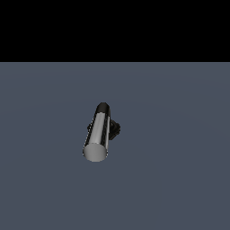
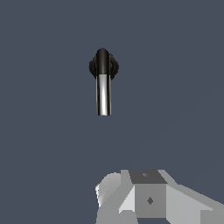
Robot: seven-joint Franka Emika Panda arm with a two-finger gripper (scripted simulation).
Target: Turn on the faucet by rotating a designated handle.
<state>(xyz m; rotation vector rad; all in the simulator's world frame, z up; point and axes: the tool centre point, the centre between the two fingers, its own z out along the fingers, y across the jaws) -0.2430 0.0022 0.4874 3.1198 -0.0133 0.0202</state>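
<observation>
One arm is at work, and only a small part of it shows: a blocky white and grey section of the gripper (image 2: 148,199) at the edge of the wrist view, cut off by the frame. Its fingertips are not visible, so whether the jaws stand apart or together cannot be told. The gripper is well apart from the faucet (image 2: 103,74) and touches nothing. In the exterior view the arm does not appear.

The faucet stands alone on a flat grey-blue floor (image 1: 179,179). Its handle (image 1: 97,134), a shiny silver cylindrical bar with a flat round end, points toward the exterior camera, tilted slightly to the exterior view's left. At its far end the bar joins a black elbow (image 1: 102,108). The black lobed base (image 1: 116,128) is mostly hidden behind the bar in the exterior view; in the wrist view it shows as a dark round shape behind the elbow.
</observation>
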